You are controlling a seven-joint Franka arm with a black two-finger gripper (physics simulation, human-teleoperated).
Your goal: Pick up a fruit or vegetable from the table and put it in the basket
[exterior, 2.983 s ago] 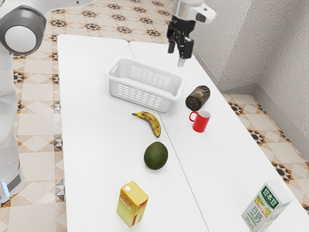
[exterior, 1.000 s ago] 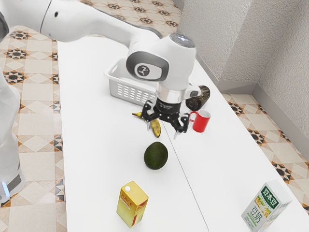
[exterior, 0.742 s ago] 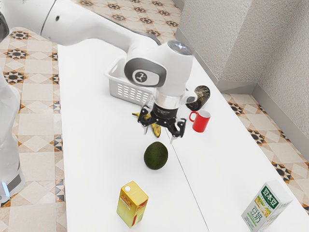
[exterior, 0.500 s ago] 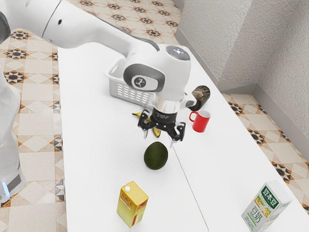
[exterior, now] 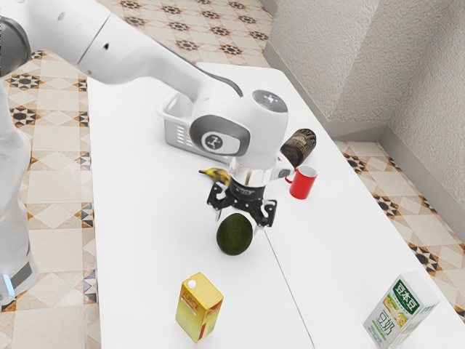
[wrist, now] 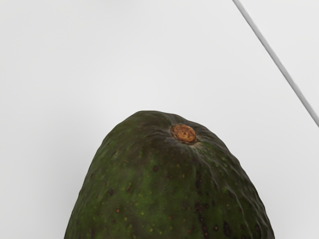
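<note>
at the avocado (exterior: 234,241), with nothing pinched
hovering close with end effector (exterior: 240,222) spread around its top; to be found on the worktop (exterior: 145,247), outside the basket (exterior: 183,134); probably near to finish the approach, with gripping, lifting, carrying and releasing left.

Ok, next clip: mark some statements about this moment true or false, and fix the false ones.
1. The gripper is open, over the avocado. True.
2. The basket is white. True.
3. The avocado is in the basket. False: it is on the table.
4. The mug is red and stands upright. True.
5. The gripper is shut on the mug. False: it is open, away from the mug.
</note>
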